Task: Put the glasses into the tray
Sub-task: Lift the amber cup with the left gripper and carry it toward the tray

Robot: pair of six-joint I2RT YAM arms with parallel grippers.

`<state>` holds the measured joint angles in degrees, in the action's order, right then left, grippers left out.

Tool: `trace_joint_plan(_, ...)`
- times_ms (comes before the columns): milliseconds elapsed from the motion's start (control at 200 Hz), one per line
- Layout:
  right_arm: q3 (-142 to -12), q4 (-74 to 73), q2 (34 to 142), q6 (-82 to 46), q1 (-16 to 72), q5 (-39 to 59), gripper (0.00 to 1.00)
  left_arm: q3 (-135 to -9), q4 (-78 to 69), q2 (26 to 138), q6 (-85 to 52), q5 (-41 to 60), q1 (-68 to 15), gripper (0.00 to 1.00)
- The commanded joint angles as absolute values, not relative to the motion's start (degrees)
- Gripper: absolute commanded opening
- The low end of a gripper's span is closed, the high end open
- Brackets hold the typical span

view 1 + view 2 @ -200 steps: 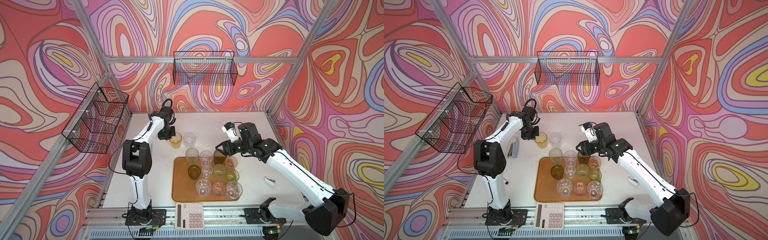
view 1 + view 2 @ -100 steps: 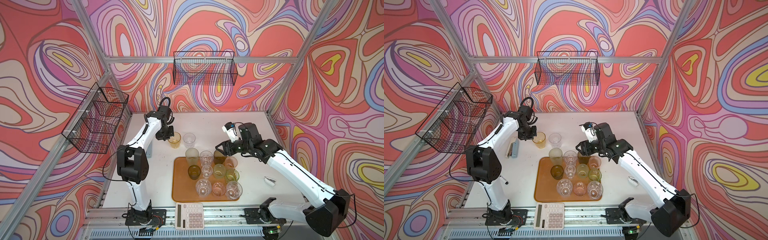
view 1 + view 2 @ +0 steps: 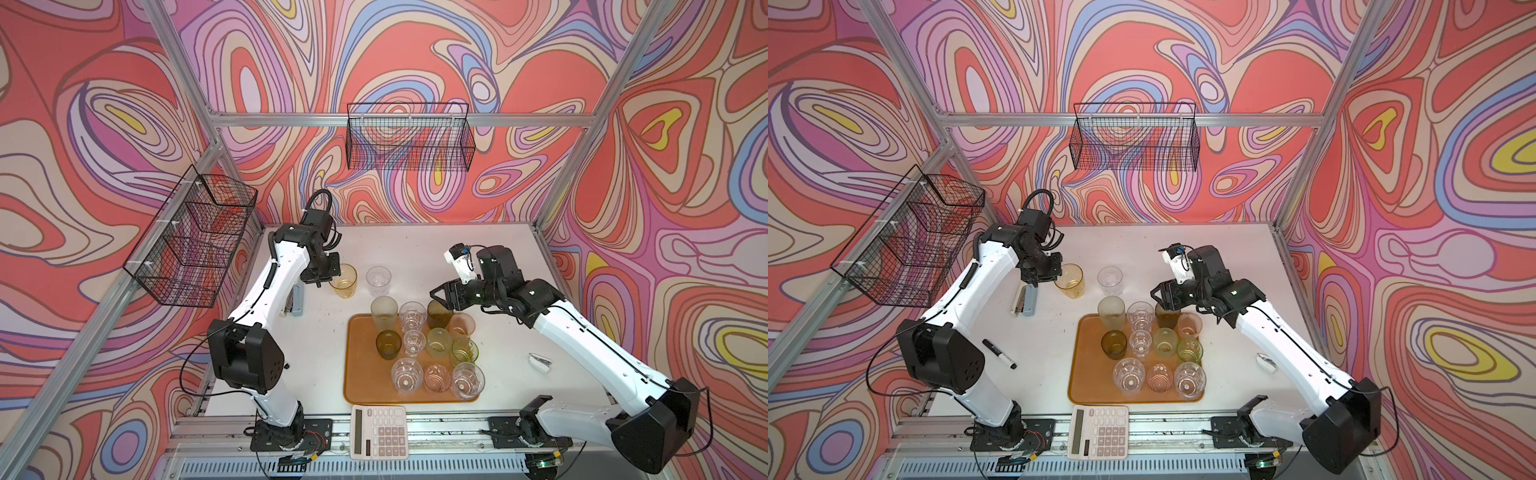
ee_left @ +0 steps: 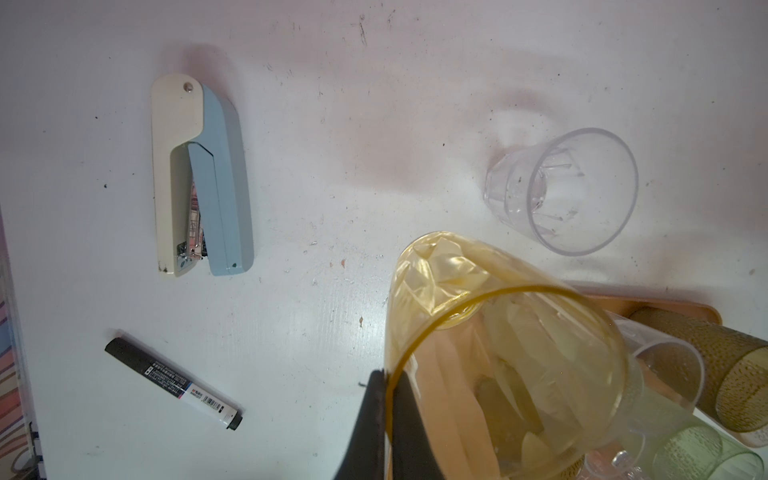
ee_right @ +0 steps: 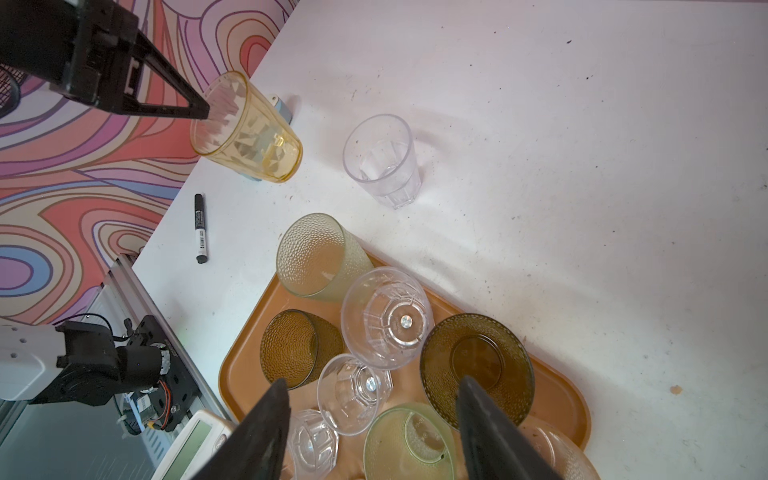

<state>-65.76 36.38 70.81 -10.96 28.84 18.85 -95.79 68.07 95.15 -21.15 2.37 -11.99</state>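
Amber glass (image 4: 498, 353), faceted and see-through, sits tilted off the tray (image 3: 361, 374), beside a clear glass (image 3: 378, 280). Both wrist views show the left gripper (image 4: 385, 380) pinching its rim, which the top views hide. Right gripper (image 5: 374, 381) hovers, jaws spread, over glasses (image 5: 386, 316) crowding the tray.

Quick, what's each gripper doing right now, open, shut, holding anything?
Left gripper: closed on the rim of the amber glass.
Right gripper: open, empty, over the tray.
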Motion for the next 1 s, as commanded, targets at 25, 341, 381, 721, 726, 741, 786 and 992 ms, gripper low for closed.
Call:
trace_joint_plan(25,-65.02,35.28,70.26,-11.16,28.52,18.28,0.66,-94.68,72.67,92.22,-19.95,3.22,-11.77,0.0)
trace_joint_plan(341,-64.75,34.63,70.06,-11.44,28.52,18.37,0.66,-92.68,74.97,87.19,-20.49,3.77,-12.95,0.0)
trace_joint_plan(381,-64.69,34.54,70.09,-11.43,28.54,18.28,0.66,-91.49,74.3,86.17,-20.74,3.4,-13.39,0.0)
trace_joint_plan(721,-63.9,34.15,69.7,-11.69,28.5,17.93,0.66,-86.22,74.56,82.09,-22.22,2.87,-18.49,0.0)
trace_joint_plan(726,-63.9,34.17,69.7,-11.69,28.49,17.93,0.66,-86.18,74.55,82.04,-22.27,2.84,-18.56,0.0)
trace_joint_plan(741,-63.85,34.17,69.77,-11.69,28.54,17.93,0.66,-85.86,74.56,81.83,-22.44,2.74,-18.78,0.0)
trace_joint_plan(786,-63.82,34.14,69.78,-11.77,28.55,17.93,0.66,-85.1,74.36,81.21,-22.73,2.61,-19.45,0.0)
trace_joint_plan(992,-63.38,34.01,69.71,-11.69,28.5,17.95,0.66,-82.68,74.94,79.04,-23.8,1.88,-21.04,0.0)
